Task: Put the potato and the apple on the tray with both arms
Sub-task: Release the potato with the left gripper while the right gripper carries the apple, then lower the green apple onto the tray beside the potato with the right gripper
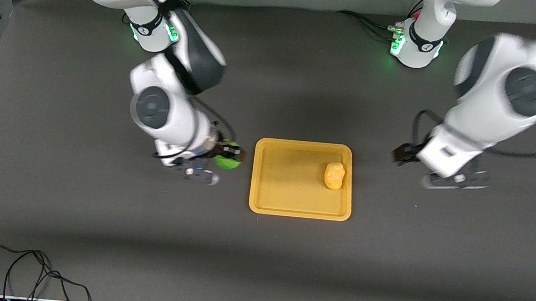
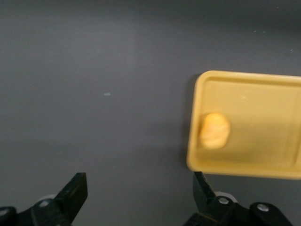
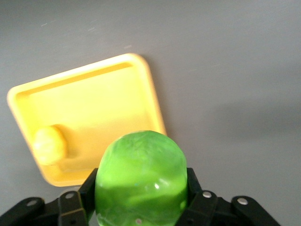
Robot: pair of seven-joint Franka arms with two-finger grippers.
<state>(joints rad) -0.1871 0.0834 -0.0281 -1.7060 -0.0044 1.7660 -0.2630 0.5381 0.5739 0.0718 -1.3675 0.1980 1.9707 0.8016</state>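
Observation:
The orange-yellow tray (image 1: pixel 288 196) lies mid-table. The yellow-orange potato (image 1: pixel 334 175) rests in it near the rim toward the left arm's end; it also shows in the left wrist view (image 2: pixel 214 131) and the right wrist view (image 3: pixel 49 145). My right gripper (image 1: pixel 229 156) is shut on the green apple (image 1: pixel 226 162), held over the bare table beside the tray's rim toward the right arm's end; the apple (image 3: pixel 141 181) fills the space between its fingers (image 3: pixel 203 200). My left gripper (image 2: pixel 140 193) is open and empty over the bare table beside the tray (image 2: pixel 263 99).
Dark grey cloth covers the table (image 1: pixel 96 232). A loose black cable (image 1: pixel 20 269) lies at the table's near corner toward the right arm's end. Both arm bases (image 1: pixel 415 47) stand along the table's back edge.

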